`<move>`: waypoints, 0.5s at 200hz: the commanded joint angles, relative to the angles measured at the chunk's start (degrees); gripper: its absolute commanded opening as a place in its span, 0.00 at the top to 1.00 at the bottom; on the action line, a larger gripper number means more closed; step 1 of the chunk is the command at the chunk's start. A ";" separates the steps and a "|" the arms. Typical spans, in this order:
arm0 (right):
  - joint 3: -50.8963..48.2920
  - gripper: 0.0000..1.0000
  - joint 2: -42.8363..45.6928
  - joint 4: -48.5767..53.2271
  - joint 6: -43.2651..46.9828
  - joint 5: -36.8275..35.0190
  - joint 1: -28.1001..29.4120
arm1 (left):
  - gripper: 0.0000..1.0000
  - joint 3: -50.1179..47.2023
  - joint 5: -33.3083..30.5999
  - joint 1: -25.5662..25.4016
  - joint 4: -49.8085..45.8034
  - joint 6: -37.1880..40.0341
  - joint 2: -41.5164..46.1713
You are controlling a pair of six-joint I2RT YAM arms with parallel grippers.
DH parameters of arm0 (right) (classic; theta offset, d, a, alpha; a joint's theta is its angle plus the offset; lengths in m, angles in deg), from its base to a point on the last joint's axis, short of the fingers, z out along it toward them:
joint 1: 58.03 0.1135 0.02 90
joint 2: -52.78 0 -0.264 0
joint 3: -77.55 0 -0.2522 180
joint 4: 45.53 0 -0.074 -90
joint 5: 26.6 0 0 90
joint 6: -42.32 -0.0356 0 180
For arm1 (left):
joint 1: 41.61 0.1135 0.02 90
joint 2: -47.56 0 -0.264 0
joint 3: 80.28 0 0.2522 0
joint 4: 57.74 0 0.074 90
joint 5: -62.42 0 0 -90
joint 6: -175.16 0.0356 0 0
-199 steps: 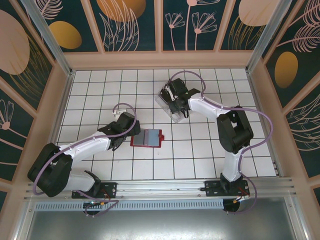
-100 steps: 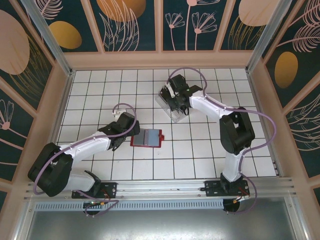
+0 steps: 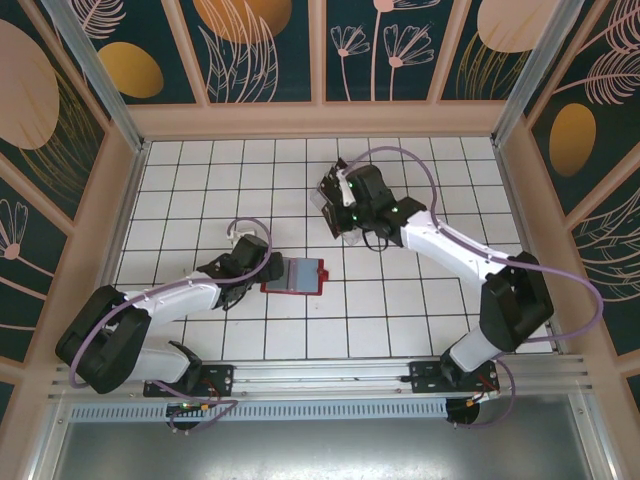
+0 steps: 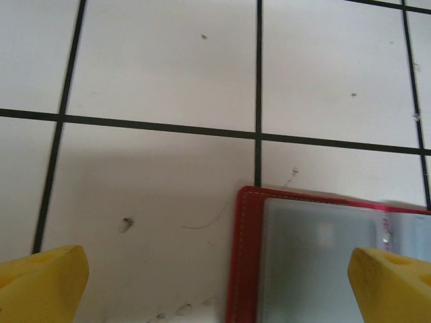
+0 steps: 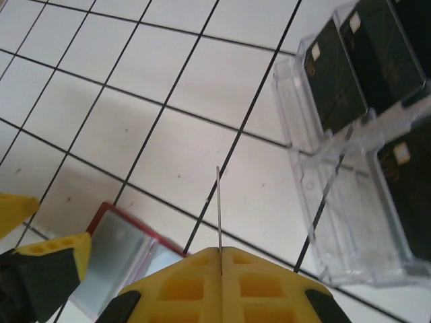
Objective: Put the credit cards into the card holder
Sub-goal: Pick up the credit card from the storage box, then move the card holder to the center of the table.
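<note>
The left tool [image 4: 215, 286] hangs low over the table [image 4: 161, 67] with its yellow fingers spread wide apart and nothing between them but bare tile and a corner of the card holder [image 4: 310, 262]. The holder lies open and flat, its red left edge just inside the tool's right finger and its greyish pockets facing up. From here this tool looks placed to press down on or steady the holder, though it is not touching it.

To the right and farther back, the right tool [image 5: 221, 254] has its fingers pressed together on one credit card [image 5: 218, 202], seen edge-on as a thin upright line rising from the fingertips. Beyond and to the right of that tool stands the clear rack [image 5: 350, 222], with the other credit cards [image 5: 337, 74] resting in its tiers.

The step in hand appears to be the carry: one card is out of the rack and not yet at the holder, which lies ahead and to the left of the right tool. The next move calls for bringing the card across, tilting it nearly flat, and lining its leading edge with a pocket mouth before sliding it in.
</note>
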 commanded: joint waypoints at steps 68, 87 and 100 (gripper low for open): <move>-17.82 1.00 11.18 -14.20 -15.23 0.42 1.40 | 0.02 -5.33 8.69 0.12 12.27 -3.88 -0.96; -19.77 1.00 12.24 -14.99 -16.11 0.19 1.20 | 0.02 -5.82 8.98 -0.22 13.31 -4.70 -1.26; -20.62 1.00 12.70 -15.23 -16.60 0.28 1.14 | 0.01 -5.87 8.90 -0.70 13.52 -5.12 -1.50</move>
